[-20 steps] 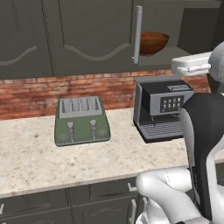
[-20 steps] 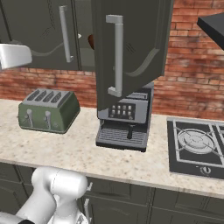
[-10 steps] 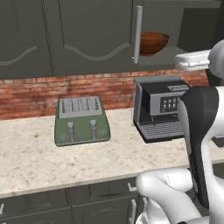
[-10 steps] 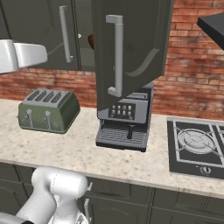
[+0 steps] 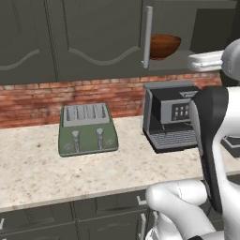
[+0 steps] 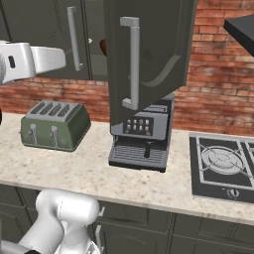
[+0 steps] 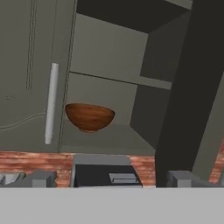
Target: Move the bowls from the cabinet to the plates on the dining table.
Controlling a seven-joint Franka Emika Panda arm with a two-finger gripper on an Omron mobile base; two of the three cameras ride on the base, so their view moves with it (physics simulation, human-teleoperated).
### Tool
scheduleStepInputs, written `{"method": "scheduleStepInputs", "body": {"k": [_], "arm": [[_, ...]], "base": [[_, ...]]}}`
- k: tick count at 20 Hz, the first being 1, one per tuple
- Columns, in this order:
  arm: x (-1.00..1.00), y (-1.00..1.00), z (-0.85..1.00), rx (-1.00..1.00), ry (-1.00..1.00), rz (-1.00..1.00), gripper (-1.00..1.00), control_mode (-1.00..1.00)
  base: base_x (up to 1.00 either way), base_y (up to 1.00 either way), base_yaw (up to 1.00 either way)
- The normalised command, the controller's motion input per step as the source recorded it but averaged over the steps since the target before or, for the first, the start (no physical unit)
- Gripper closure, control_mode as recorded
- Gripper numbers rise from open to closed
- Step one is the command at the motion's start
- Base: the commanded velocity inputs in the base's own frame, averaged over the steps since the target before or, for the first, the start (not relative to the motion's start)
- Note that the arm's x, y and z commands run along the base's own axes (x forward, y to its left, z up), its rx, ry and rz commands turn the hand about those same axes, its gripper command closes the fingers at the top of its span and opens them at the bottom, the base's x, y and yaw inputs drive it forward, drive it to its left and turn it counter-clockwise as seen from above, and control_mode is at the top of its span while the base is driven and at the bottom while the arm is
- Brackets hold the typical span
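Up on the bench (image 5: pixel 42 178), a green toaster (image 5: pixel 87 129) sits at the left, well apart from the black coffee machine (image 5: pixel 171 115) to its right. Above the machine, the cabinet (image 7: pixel 109 87) stands with one door (image 6: pixel 144 59) swung out, and the reddish-brown bowl (image 7: pixel 89 117) rests upright on its lower shelf. The gripper (image 7: pixel 111 178), jaws spread wide and holding nothing, faces the bowl without touching it.

My arm is raised high, forearm level, gripper (image 7: pixel 109 180) open wide (fingertips just peeking up), holding nothing.
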Motion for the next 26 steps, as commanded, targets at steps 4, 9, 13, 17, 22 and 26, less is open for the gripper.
{"method": "scheduleStepInputs", "body": {"k": [4,9,13,17,22,26], "arm": [[0.25,-0.09,0.00,0.00,-0.02,0.00,-1.00,-1.00],[0.21,-0.08,-0.01,0.00,-0.02,0.00,-1.00,-1.00],[0.16,-0.06,0.00,0.00,-0.03,0.00,-1.00,-1.00],[0.18,-0.04,-0.01,0.00,-0.03,-0.01,-1.00,-1.00],[0.17,-0.09,0.00,0.00,-0.02,0.00,-1.00,-1.00],[0.17,-0.13,0.00,0.00,0.00,0.00,-1.00,-1.00]], "base": [[0.00,0.00,0.00],[0.00,0.00,0.00],[0.00,0.00,0.00],[0.00,0.00,0.00],[0.00,0.00,0.00],[0.00,0.00,0.00]]}}
